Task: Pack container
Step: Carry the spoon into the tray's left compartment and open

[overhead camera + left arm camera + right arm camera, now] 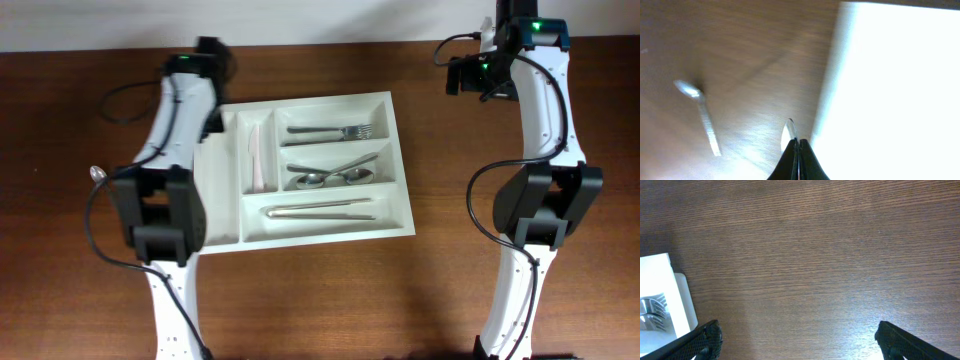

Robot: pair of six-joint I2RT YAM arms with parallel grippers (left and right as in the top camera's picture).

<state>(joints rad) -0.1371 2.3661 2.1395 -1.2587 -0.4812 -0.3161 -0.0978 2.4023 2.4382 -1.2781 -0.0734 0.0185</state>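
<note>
The container (400, 160) is a white compartment tray in the middle of the table. It holds forks (335, 131), spoons (335, 177), long silver pieces (320, 211) and a pale utensil (254, 155) in a narrow slot. In the left wrist view my left gripper (798, 144) is shut on a thin silver utensil (790, 130), which sticks out just beyond the fingertips beside the container's left wall (840, 75). Overhead, the left arm (180, 110) hides that gripper. My right gripper (797, 335) stands wide open over bare wood, right of the container's corner (660, 275).
A loose spoon (97, 173) lies on the table left of the left arm, also seen as the spoon (697, 107) in the left wrist view. Black cables (100, 220) trail beside both arm bases. The right arm (545, 110) stands well right of the tray.
</note>
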